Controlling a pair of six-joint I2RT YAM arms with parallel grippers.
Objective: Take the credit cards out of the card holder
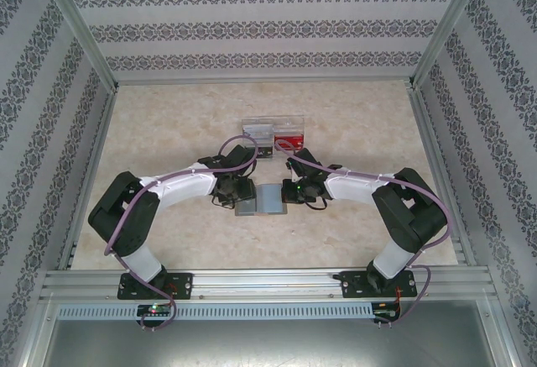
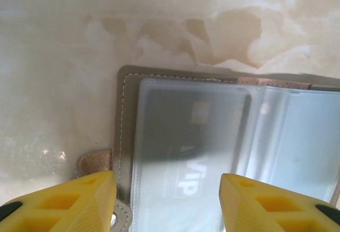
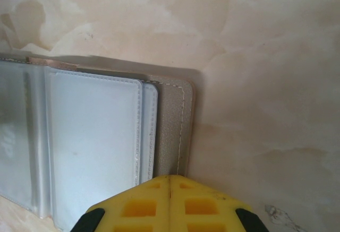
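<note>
The card holder (image 1: 263,201) lies open like a book on the table between both grippers, grey cover (image 2: 123,136) down and pale blue-grey pockets (image 3: 93,147) up. A credit card (image 2: 191,152) with pale "VIP" lettering shows through the left-hand pocket. My left gripper (image 2: 168,200) hangs open over that pocket, one yellow fingertip (image 2: 79,197) above the cover's outer edge, the other (image 2: 265,200) near the fold. My right gripper (image 3: 170,181) is shut, its tips together over the grey right edge (image 3: 175,120) of the holder. I cannot tell whether they touch it.
A clear plastic two-compartment box (image 1: 273,128) stands just behind the grippers, with something red (image 1: 289,139) in its right compartment. Marbled beige tabletop (image 1: 168,132) stretches around, fenced by metal rails and patterned walls.
</note>
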